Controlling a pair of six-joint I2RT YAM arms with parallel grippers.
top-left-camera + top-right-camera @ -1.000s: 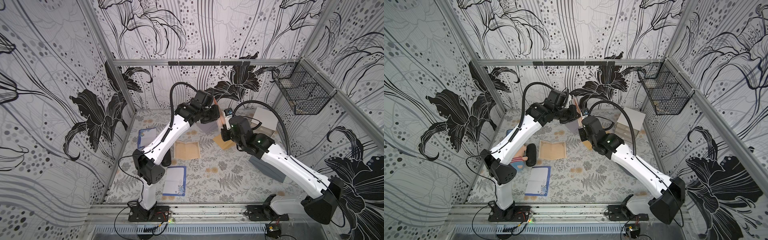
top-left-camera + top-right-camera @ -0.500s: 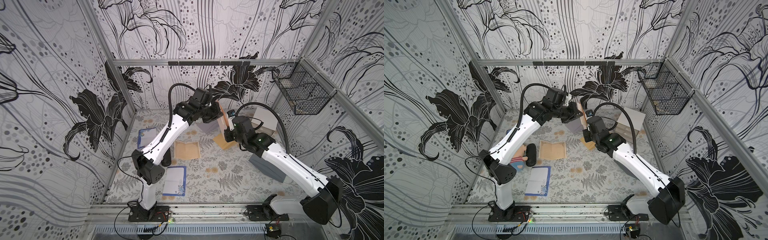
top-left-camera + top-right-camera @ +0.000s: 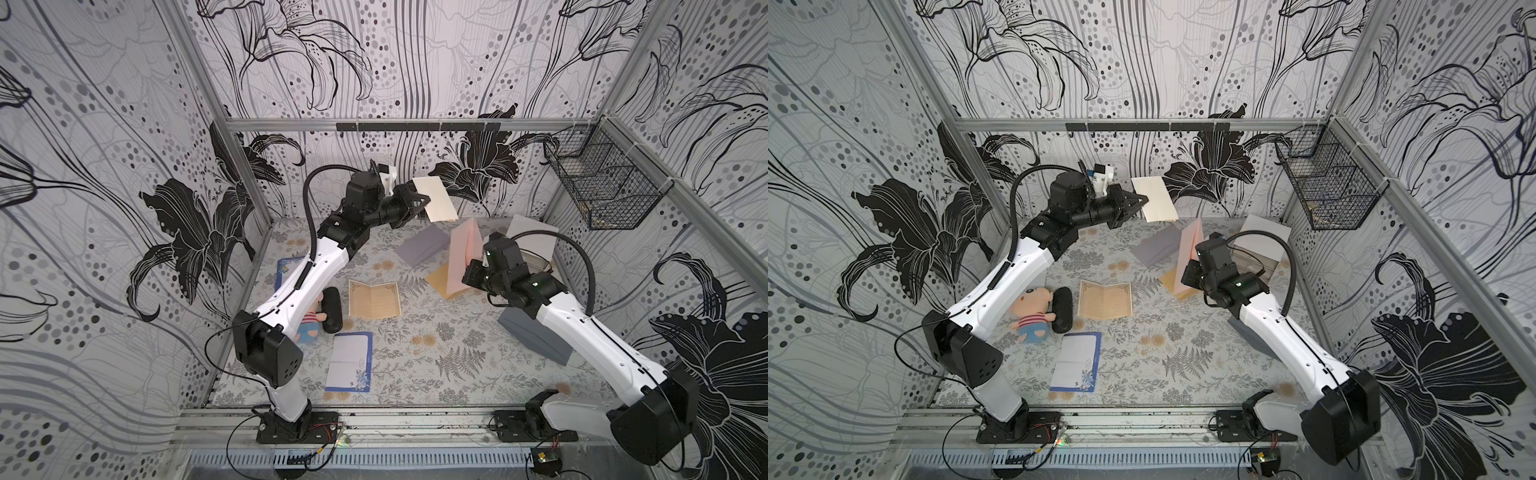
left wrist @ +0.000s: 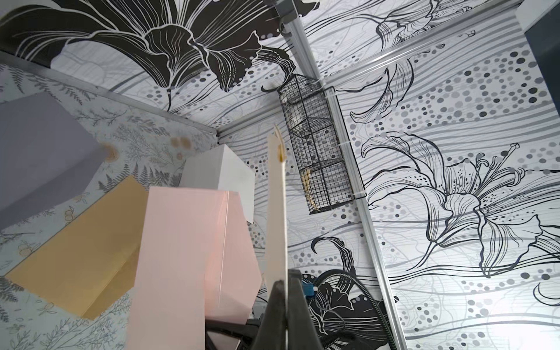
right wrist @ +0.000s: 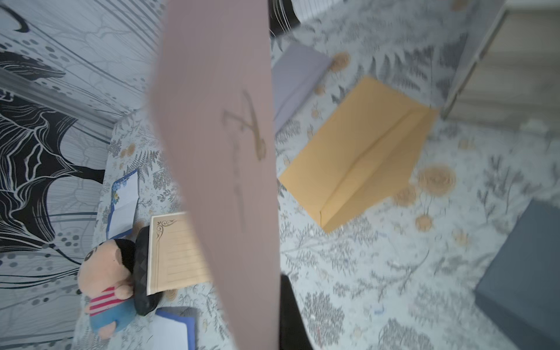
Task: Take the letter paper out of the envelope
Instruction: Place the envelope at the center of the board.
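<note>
Above floral mat [image 3: 436, 357]: letter paper [image 3: 437, 201] pinched between left fingers [image 4: 271, 318], envelope [image 3: 463, 257] seemingly pinched between right fingers [image 5: 289, 315].

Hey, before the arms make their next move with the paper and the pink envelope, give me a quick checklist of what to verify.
1. Left gripper shut on letter paper: ok.
2. Right gripper shut on pink envelope: ok.
3. Paper fully clear of envelope, apart in both top views: ok.
4. Nothing else left inside envelope: cannot tell.
5. Bare table nearby for setting things down: ok.
</note>
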